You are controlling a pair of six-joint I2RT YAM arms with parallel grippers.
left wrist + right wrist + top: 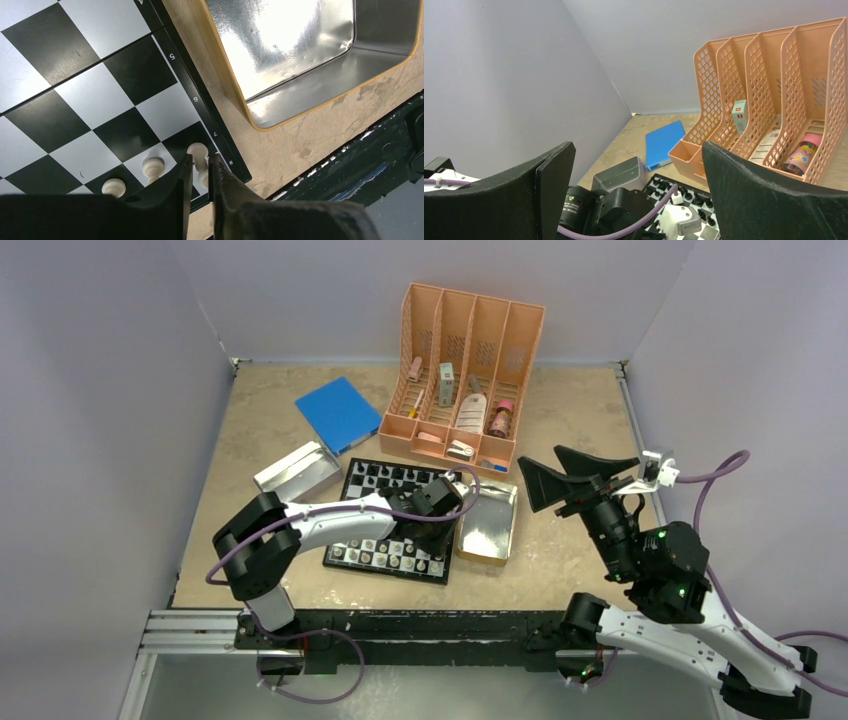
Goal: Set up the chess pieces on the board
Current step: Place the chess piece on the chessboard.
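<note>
Several tiny pale pieces point(153, 167), glossy black-and-white checked board point(90, 100)

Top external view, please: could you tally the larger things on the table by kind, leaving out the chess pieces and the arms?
metal trays: 2
peach organizer: 1
blue book: 1
chessboard: 1
Total: 5

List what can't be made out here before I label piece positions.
Left wrist: the left tool hides the base of the pale piece; grip unclear.
Top external: the left arm covers the board middle; chess pieces too small to type.
Right wrist: board cut off by bottom edge.
</note>
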